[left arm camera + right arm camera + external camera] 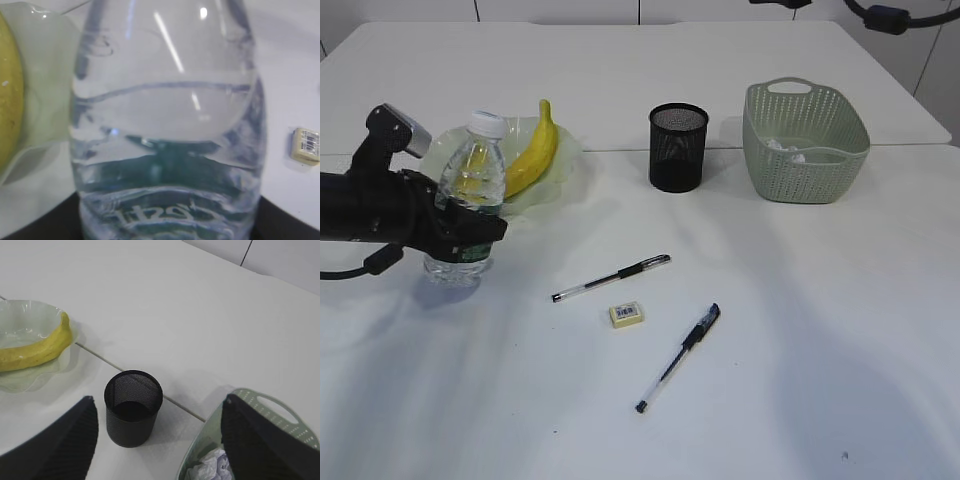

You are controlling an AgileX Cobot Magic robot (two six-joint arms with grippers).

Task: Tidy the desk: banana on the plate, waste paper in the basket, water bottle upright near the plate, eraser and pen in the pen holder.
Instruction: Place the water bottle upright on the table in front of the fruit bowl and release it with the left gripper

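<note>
Fingers of my left gripper (470, 235) clasp the upright water bottle (470, 190) beside the plate (555, 180) holding the banana (533, 153); my right gripper (157, 440) hangs spread above the pen holder (133, 407).

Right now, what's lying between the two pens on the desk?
The little yellow eraser lies between the upper pen and the lower pen, touching neither. The exterior view shows it.

Matte black left arm (370, 205), grey wrist camera block (395, 128), black cable (345, 272), dark fingers (60, 440)
</note>
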